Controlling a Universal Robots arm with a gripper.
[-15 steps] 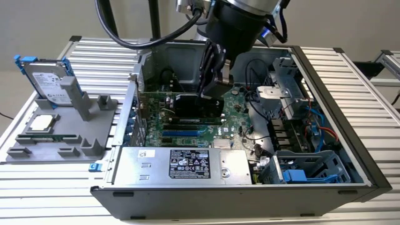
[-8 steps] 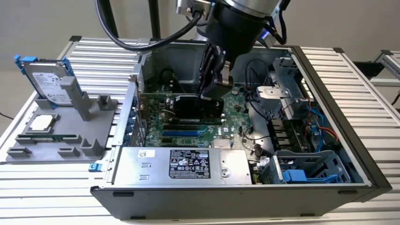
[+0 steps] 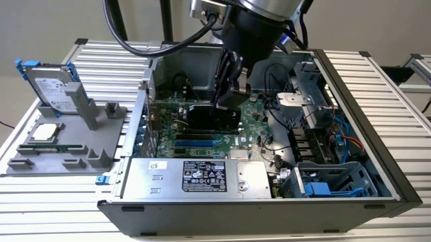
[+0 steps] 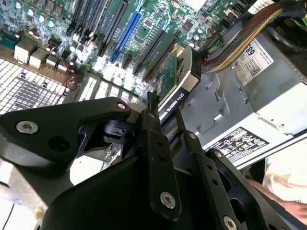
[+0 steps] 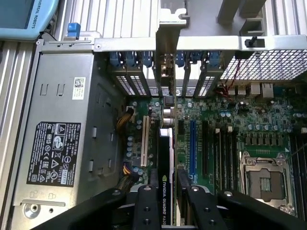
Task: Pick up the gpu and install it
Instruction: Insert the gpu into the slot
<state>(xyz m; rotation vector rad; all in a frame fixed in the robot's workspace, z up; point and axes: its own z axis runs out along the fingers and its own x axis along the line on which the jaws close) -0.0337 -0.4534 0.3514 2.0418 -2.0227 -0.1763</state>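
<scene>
1. One open computer case [image 3: 377, 126] lies on its side on the slatted aluminium table [image 3: 60, 206]; every place below is given relative to this case.
2. One gpu [image 5: 164, 158] stands on edge inside the case over the motherboard [image 3: 256, 128], its metal end bracket [image 5: 166, 74] toward the case's rear slot wall.
3. One gripper [image 5: 167, 191] reaches down into the case. Its two black fingers [image 4: 153, 143] are closed to a narrow gap, one on each face of the gpu, clamping the card's upper edge.
4. One power supply [image 3: 195, 176] sits inside the case, just beside the gpu in both wrist views.
5. One empty processor socket [image 5: 261, 175] is visible on the motherboard, well apart from the gpu.
6. Outside the case, on the exterior view's left, one grey parts holder [image 3: 60, 146] carries one hard drive [image 3: 50, 88] in a blue frame, one processor [image 3: 44, 132] and one memory stick [image 3: 50, 149].
</scene>
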